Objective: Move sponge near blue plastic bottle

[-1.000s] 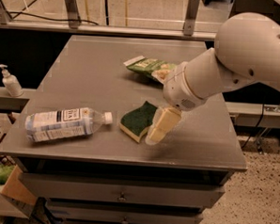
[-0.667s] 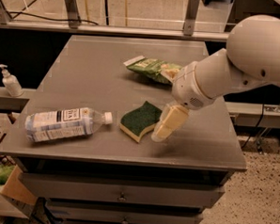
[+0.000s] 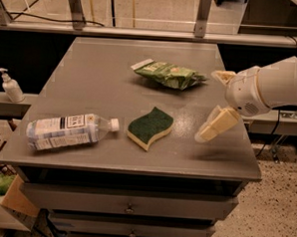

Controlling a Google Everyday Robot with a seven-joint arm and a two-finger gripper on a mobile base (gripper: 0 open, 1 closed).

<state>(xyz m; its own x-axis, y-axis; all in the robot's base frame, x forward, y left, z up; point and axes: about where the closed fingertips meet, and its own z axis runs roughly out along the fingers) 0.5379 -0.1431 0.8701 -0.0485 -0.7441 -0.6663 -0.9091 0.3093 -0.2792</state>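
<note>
Table (image 3: pixel 100 78): sponge (image 3: pixel 149 126) near bottle (image 3: pixel 63 131) (gripper (image 3: pixel 207 106) at edge).

I see the sponge (image 3: pixel 150 126) lying on the table (image 3: pixel 115 79), near the front middle. From the sponge, the bottle (image 3: pixel 68 131) lies on its side at 9 o'clock, cap end toward the sponge, near but not touching. The snack bag (image 3: pixel 170 74) lies at 12 o'clock, farther back. My hand (image 3: pixel 209 106) hangs at 3 o'clock by the table's right edge, apart from the sponge. A pump dispenser (image 3: pixel 11 87) stands off the table, far out at 9 o'clock.
</note>
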